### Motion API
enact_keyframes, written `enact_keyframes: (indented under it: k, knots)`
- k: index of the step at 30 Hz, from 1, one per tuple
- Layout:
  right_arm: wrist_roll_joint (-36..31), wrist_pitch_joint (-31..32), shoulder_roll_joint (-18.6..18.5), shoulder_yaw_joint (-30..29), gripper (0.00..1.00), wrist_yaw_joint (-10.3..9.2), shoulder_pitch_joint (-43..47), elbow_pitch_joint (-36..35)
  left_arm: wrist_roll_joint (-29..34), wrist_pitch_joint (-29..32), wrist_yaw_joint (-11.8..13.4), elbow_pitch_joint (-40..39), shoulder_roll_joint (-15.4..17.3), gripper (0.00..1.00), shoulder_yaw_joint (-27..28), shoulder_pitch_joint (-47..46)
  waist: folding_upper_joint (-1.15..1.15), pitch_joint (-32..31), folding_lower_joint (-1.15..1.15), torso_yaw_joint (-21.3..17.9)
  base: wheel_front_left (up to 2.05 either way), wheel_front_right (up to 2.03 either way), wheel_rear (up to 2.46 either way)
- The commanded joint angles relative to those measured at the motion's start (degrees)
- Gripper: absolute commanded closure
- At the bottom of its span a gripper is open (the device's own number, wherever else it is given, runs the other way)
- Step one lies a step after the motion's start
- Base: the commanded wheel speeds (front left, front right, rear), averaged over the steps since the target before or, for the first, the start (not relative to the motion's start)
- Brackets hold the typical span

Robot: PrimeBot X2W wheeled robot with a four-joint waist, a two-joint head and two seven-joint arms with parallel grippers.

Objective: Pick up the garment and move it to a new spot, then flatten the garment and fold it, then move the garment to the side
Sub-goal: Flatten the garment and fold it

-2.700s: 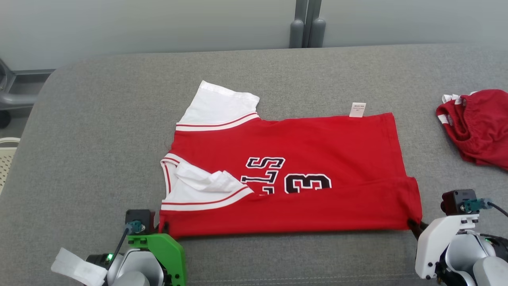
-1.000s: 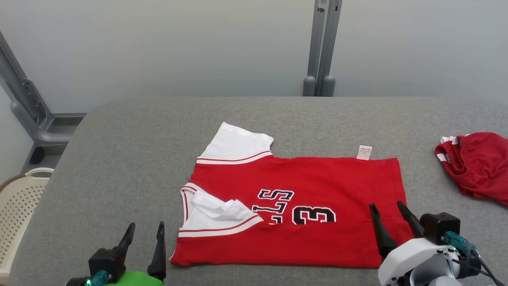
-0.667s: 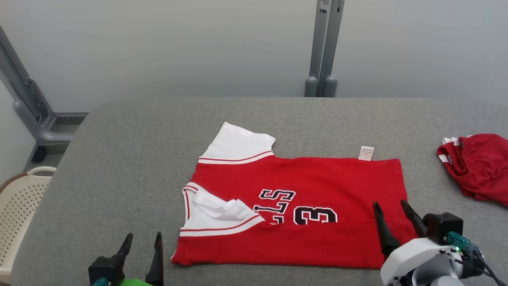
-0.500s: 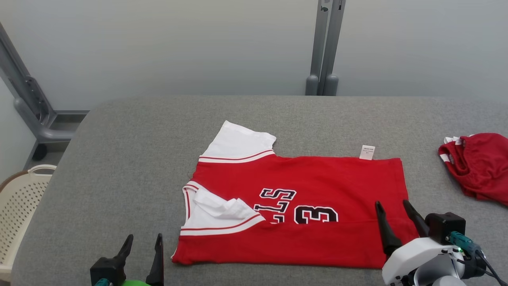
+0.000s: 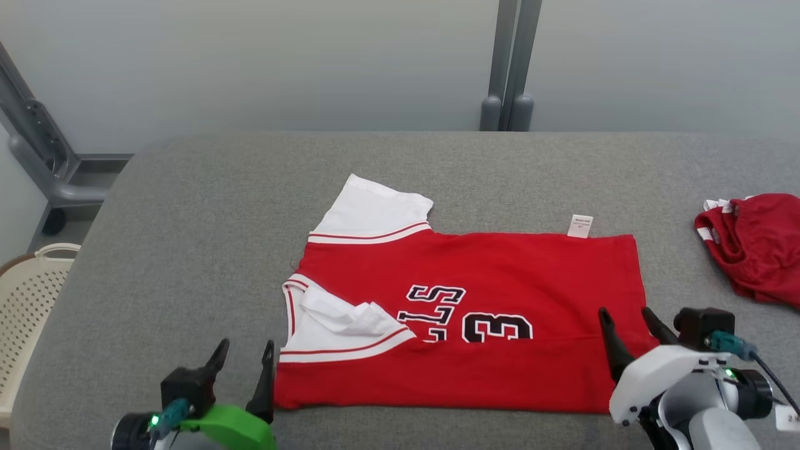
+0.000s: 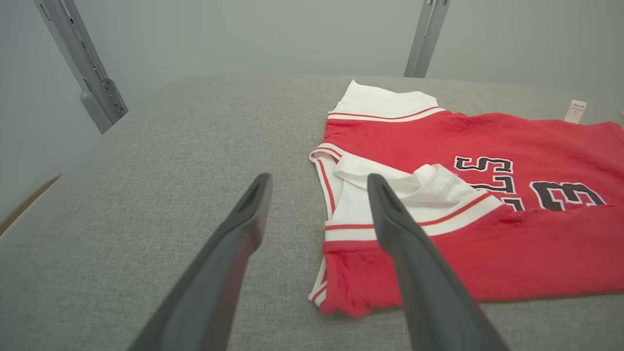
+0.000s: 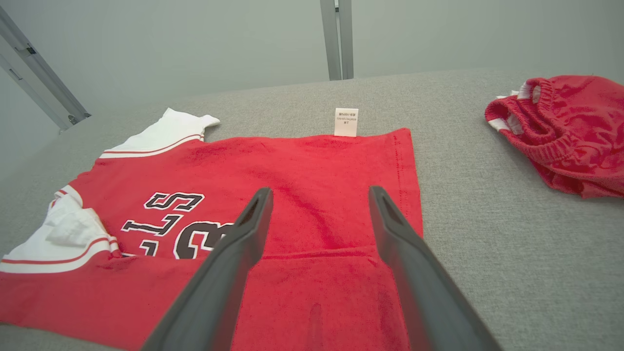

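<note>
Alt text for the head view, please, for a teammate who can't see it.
A red jersey with white sleeves lies on a grey table, its near edge folded over. Both grippers are open and empty: the left gripper beside its near left corner, the right gripper over its near right corner. A crumpled red garment lies far right.

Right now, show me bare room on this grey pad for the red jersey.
Widest: the grey padded table left of the red jersey with white sleeves. Also the strip behind it, and a narrower gap before the crumpled red shorts. Crowded: the jersey's near corners, at the left gripper and right gripper.
</note>
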Motion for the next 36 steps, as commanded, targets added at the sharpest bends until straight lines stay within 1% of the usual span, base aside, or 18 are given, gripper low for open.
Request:
enact_keyframes:
  k: [1, 5, 9, 12, 13, 17, 20, 22, 25, 27, 28, 36]
  knots:
    - [-0.51, 2.34, -0.08, 0.15, 0.00, -0.01, -1.73, -0.04, 0.39, 0.99, -0.47, 0.01, 0.18, 0.00, -0.30, -2.49, 0.00, 1.25, 0.00, -0.32, 0.00, 0.00, 0.00]
    - [-2.68, 14.05, -0.12, 0.27, 0.00, -0.01, -6.53, -1.66, 0.89, 7.37, -1.63, 0.94, 0.37, 0.00, -1.78, -9.61, 0.00, 3.90, 0.00, -0.62, 0.00, 0.00, 0.00]
    - [-5.78, 23.50, -1.23, -0.52, 0.00, -0.05, -12.27, -4.22, 1.55, 14.93, -2.63, 2.87, -0.33, 0.00, -3.11, -19.47, 0.00, 8.46, 0.00, -1.11, 0.00, 0.00, 0.00]
    - [-6.49, 28.22, -2.01, -0.48, 0.00, -0.02, -17.23, -5.27, 2.52, 19.70, -3.63, 5.41, -1.04, 0.00, -4.39, -27.45, 0.00, 12.46, 0.00, -1.72, 0.00, 0.00, 0.00]
    - [-6.49, 28.22, -2.01, -0.48, 0.00, -0.02, -17.23, -5.27, 2.52, 19.70, -3.63, 5.41, -1.04, 0.00, -4.39, -27.45, 0.00, 12.46, 0.00, -1.72, 0.00, 0.00, 0.00]
    - [-7.77, 33.34, -3.33, -0.23, 0.00, -0.02, -23.31, -6.00, 4.71, 23.97, -4.51, 10.36, -2.38, 0.00, -6.35, -37.72, 0.00, 17.43, 0.00, -3.14, 0.00, 0.00, 0.00]
    - [-8.10, 35.55, -4.60, 0.97, 0.00, -0.02, -27.35, -6.52, 5.85, 25.54, -5.02, 14.28, -3.25, 0.00, -6.98, -44.43, 0.00, 20.82, 0.00, -4.52, 0.00, 0.00, 0.00]
    - [-7.78, 36.64, -5.09, 2.06, 0.00, -0.02, -29.42, -6.53, 7.63, 25.84, -5.60, 16.87, -3.16, 0.00, -8.41, -48.36, 0.00, 23.04, 0.00, -5.43, 0.00, 0.00, 0.00]
    - [-7.37, 36.53, -6.15, 3.30, 0.00, -0.02, -32.36, -6.49, 9.24, 26.39, -5.57, 21.21, -2.82, 0.00, -9.41, -52.94, 0.00, 25.70, 0.00, -6.94, 0.00, 0.00, 0.00]
    - [-6.79, 36.38, -6.48, 3.93, 0.00, -0.02, -33.59, -6.48, 9.71, 26.77, -5.38, 23.57, -3.16, 0.00, -9.47, -55.89, 0.00, 27.34, 0.00, -7.75, 0.00, 0.00, 0.00]
    - [-6.49, 36.42, -6.87, 4.44, 0.00, -0.02, -34.71, -6.30, 9.75, 27.02, -5.17, 25.94, -3.34, 0.00, -9.43, -58.06, 0.00, 28.69, 0.00, -8.60, 0.00, 0.00, 0.00]
    - [-5.56, 36.22, -7.72, 5.68, 0.00, -0.02, -37.92, -7.04, 10.80, 28.74, -4.56, 33.08, -3.08, 0.00, -9.96, -65.35, 0.00, 33.81, 0.00, -11.46, 0.00, 0.00, 0.00]
